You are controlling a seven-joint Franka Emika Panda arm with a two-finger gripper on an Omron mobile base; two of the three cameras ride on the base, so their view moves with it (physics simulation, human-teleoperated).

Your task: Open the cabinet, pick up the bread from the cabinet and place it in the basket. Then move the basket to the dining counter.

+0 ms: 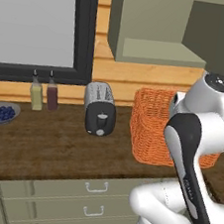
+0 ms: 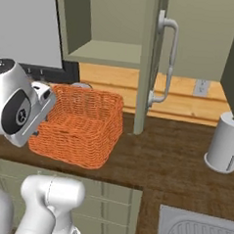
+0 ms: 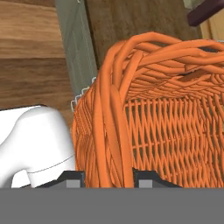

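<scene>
Both fingertips [image 3: 74,177] of the claw [image 3: 107,177] straddle the basket [image 3: 166,131] wall.

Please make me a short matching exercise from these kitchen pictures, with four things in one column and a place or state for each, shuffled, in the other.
Things:
1. basket
2. toaster
3. cabinet door
4. blue berries

Places or states:
A. swung open, handle facing the room
B. in a grey bowl at the worktop's far left in the left base view
C. rim wall between the claw fingertips
D. upright between the two bottles and the basket

Pairs: 1-C, 2-D, 3-A, 4-B
</scene>
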